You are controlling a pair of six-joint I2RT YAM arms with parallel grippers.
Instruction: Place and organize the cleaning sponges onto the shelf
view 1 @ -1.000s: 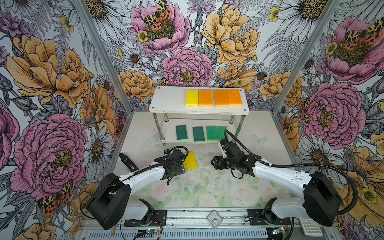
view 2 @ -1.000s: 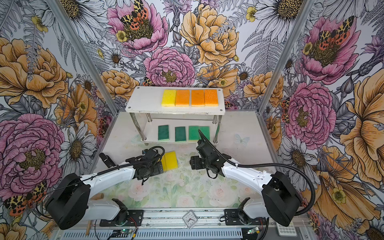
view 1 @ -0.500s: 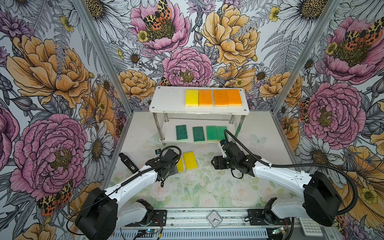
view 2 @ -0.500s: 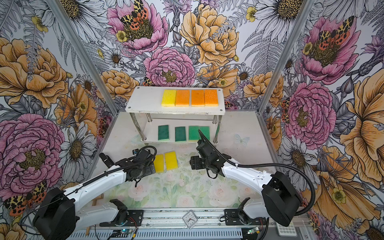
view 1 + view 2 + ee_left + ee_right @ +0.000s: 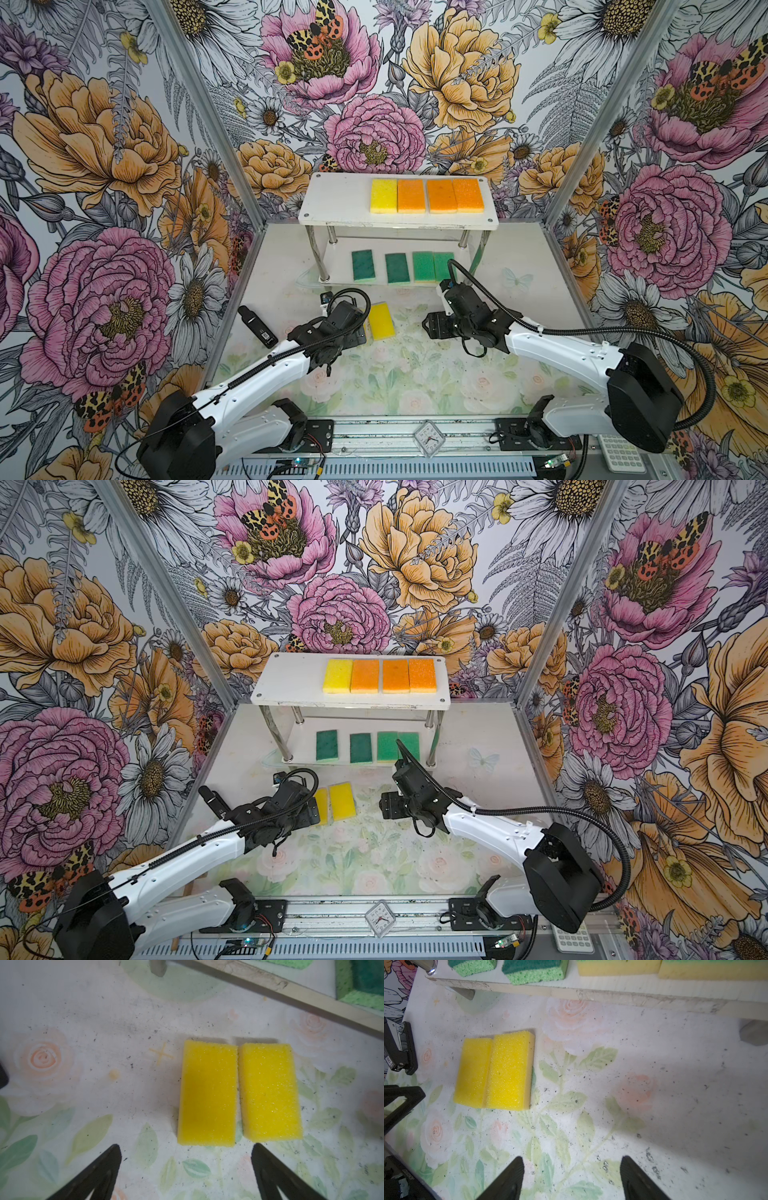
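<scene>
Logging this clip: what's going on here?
Both grippers are open and empty. The left gripper hovers by two yellow sponges lying side by side on the table before the shelf; the right gripper hangs nearby. The top board holds a yellow sponge and three orange sponges, the lower board four green sponges.

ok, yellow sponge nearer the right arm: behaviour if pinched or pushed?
Yellow sponge looks like porous foam: probably light, squashing when pinched. Flat slab, unlikely to roll. Neighbour lies alongside, so a sideways push may shove both.
</scene>
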